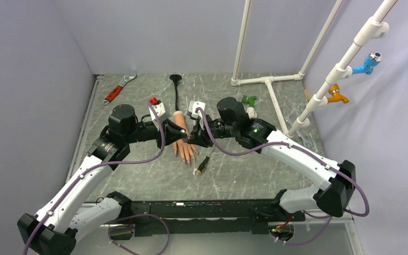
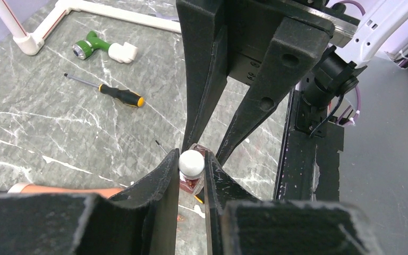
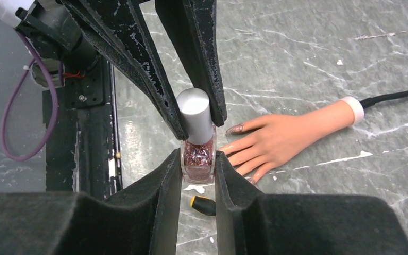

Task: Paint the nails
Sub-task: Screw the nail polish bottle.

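left gripper [image 2: 191, 155] clamped on silver cap [image 3: 195, 116], right gripper [image 3: 197, 154] clamped on glitter polish bottle [image 3: 197, 166]; nails [image 3: 235, 129] well below it

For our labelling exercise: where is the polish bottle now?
Centre of the right wrist view: the polish bottle is clamped by both arms' jaws, well above the rubber hand's fingertips.

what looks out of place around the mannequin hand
A black and yellow screwdriver lies near the fingertips of the mannequin hand, odd for nail painting. Also, white flecks spot the table beneath the polish bottle.
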Controlling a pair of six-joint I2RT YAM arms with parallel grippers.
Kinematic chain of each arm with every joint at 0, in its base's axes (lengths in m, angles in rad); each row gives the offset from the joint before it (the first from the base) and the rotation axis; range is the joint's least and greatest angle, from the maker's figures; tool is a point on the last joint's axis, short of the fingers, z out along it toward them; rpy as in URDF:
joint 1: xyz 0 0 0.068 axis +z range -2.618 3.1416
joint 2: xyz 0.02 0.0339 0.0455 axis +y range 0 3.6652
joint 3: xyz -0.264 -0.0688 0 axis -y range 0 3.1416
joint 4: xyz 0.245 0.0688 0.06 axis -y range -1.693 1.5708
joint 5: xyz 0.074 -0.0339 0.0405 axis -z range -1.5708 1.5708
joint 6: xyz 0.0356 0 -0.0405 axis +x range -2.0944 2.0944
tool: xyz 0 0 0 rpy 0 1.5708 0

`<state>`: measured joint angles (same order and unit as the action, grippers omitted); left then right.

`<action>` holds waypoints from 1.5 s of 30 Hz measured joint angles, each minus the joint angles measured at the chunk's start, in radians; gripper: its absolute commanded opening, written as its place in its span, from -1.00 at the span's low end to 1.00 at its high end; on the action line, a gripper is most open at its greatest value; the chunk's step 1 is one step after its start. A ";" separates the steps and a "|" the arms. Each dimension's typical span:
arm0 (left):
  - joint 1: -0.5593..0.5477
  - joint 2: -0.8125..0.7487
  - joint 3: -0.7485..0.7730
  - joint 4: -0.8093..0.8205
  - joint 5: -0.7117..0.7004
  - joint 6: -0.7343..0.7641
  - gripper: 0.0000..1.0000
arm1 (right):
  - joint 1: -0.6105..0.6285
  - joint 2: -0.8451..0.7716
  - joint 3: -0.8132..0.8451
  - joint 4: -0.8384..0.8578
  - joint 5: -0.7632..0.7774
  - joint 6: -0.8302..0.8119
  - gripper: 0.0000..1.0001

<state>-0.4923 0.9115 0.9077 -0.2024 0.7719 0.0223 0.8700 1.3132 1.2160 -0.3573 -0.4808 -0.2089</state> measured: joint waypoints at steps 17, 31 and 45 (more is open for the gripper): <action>0.009 0.053 0.084 -0.146 0.266 0.160 -1.00 | -0.007 -0.039 -0.012 -0.058 -0.183 -0.039 -1.00; 0.000 0.036 0.084 -0.219 0.400 0.245 -0.61 | -0.012 -0.024 0.004 -0.122 -0.372 -0.100 -1.00; 0.026 -0.071 0.024 -0.134 0.222 0.172 0.99 | -0.011 -0.012 0.017 -0.111 -0.324 -0.096 -1.00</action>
<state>-0.4664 0.8402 0.9318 -0.3367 0.9939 0.1947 0.8589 1.3010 1.2331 -0.4686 -0.8047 -0.3046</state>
